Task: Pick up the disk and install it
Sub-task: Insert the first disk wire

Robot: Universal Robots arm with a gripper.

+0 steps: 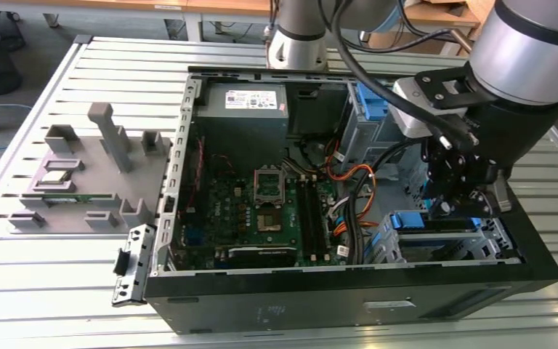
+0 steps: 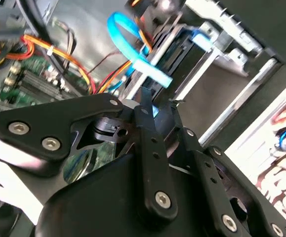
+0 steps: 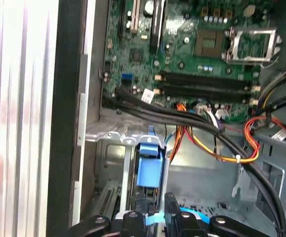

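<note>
1. Grey fixture blocks (image 1: 75,182) sit on the slatted bench (image 1: 27,291) at the exterior view's left, well apart from the work.

2. Next along, the open computer case (image 1: 357,291) lies on its side, with the green motherboard (image 1: 259,211) exposed and a grey power supply (image 1: 243,99) at its far end.

3. Orange and black cables (image 1: 352,190) run between the motherboard and the drive cage (image 1: 453,243). In the first wrist view the same cables (image 3: 202,133) pass close above the cage. My judgement is that a cable could get pinched or dragged if the arm shifts sideways.

4. At the exterior view's right, the tool (image 1: 450,211) hangs just above the drive cage, with a blue rail (image 1: 410,220) beside it. In the first wrist view a blue plastic piece (image 3: 148,165) stands in the cage slot directly ahead of the fingertips (image 3: 170,205). This looks like the rail end of the disk (image 3: 148,170), seated in or entering the slot, though the metal body is hidden.

5. The fingers appear part open, with a thin blue tab (image 3: 155,217) ahead of them, so the tool seems not closed on the disk's rail.

6. A tilted drive could jam against the cage walls. A grip on thin plastic could slip or flex the tab.
</note>
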